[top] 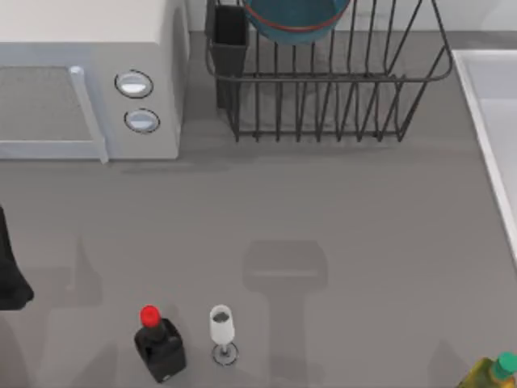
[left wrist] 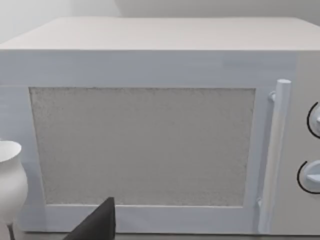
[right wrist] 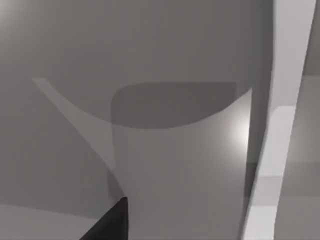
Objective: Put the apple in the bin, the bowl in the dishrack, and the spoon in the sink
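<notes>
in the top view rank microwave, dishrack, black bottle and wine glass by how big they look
1. dishrack and microwave: both cut off by the frame edge, too close to rank.
2. black bottle.
3. wine glass, slightly smaller than the bottle.

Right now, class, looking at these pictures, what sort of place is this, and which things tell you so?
Most likely a kitchen counter, in a rendered scene. A white microwave stands at the back left, a wire dishrack beside it holds a blue bowl, and a sink sits at the right edge.
</notes>
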Robot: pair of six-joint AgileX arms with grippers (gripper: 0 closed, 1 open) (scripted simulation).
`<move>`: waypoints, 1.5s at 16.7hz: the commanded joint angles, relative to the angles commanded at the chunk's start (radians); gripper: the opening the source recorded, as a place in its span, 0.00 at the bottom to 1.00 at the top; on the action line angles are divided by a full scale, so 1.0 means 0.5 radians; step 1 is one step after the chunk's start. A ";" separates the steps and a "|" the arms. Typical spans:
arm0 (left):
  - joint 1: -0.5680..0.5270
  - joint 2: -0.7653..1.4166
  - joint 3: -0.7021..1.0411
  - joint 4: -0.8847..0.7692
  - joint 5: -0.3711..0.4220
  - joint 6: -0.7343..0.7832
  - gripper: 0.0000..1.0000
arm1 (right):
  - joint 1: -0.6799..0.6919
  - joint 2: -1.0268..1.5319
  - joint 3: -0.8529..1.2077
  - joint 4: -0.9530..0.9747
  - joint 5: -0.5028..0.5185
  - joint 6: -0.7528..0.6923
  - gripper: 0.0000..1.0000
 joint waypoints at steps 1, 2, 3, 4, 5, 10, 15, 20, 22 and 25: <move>0.000 0.000 0.000 0.000 0.000 0.000 1.00 | 0.000 0.000 0.000 0.000 0.000 0.000 0.62; 0.000 0.000 0.000 0.000 0.000 0.000 1.00 | 0.000 0.000 0.000 0.000 0.000 0.000 0.55; 0.000 0.000 0.000 0.000 0.000 0.000 1.00 | 0.000 0.000 0.000 0.000 0.000 0.000 0.47; 0.000 0.000 0.000 0.000 0.000 0.000 1.00 | 0.000 0.000 0.000 0.000 0.000 0.000 0.40; 0.000 0.000 0.000 0.000 0.000 0.000 1.00 | 0.000 0.000 0.000 0.000 0.000 0.000 0.32; 0.000 0.000 0.000 0.000 0.000 0.000 1.00 | 0.000 0.000 0.000 0.000 0.000 0.000 0.00; 0.000 0.000 0.000 0.000 0.000 0.000 1.00 | 0.000 0.000 0.000 0.000 0.000 0.000 0.00; 0.000 0.000 0.000 0.000 0.000 0.000 1.00 | 0.014 -0.155 0.099 -0.225 0.060 0.079 0.00; 0.000 0.000 0.000 0.000 0.000 0.000 1.00 | 0.013 -0.199 0.183 -0.341 0.059 0.067 0.00; 0.000 0.000 0.000 0.000 0.000 0.000 1.00 | 0.011 -0.297 0.355 -0.669 0.059 0.055 0.00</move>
